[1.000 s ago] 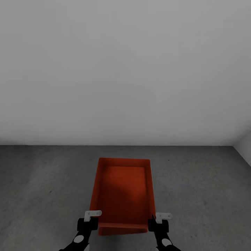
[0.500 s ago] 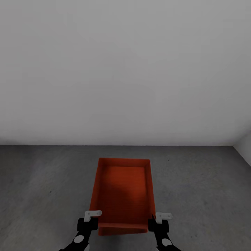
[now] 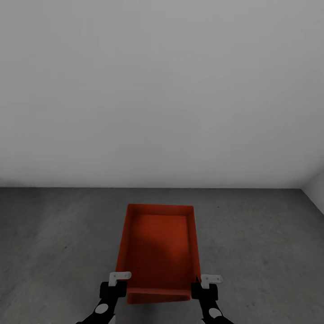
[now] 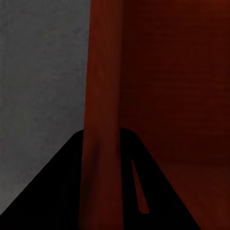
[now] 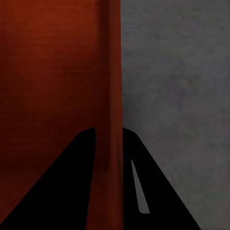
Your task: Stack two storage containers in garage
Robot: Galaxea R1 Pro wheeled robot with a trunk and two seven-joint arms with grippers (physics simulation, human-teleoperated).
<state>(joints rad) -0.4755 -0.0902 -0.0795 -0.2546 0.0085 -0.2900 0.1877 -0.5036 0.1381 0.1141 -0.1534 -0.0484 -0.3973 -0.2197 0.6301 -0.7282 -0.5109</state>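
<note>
One orange-red storage container (image 3: 157, 245), open-topped and empty, lies lengthwise in front of me over the dark grey garage floor (image 3: 54, 234). My left gripper (image 3: 118, 281) is shut on its left side wall near the near end. My right gripper (image 3: 204, 282) is shut on the right side wall opposite. In the left wrist view the black fingers straddle the container's wall (image 4: 101, 96), one on each side. The right wrist view has the same grip on the other wall (image 5: 113, 72). Whether the container rests on the floor or hangs just above it, I cannot tell.
A bare pale grey wall (image 3: 162, 90) rises a short way beyond the container's far end. A second wall (image 3: 317, 189) meets it at the far right corner. Mottled concrete floor (image 5: 177, 72) spreads to both sides of the container.
</note>
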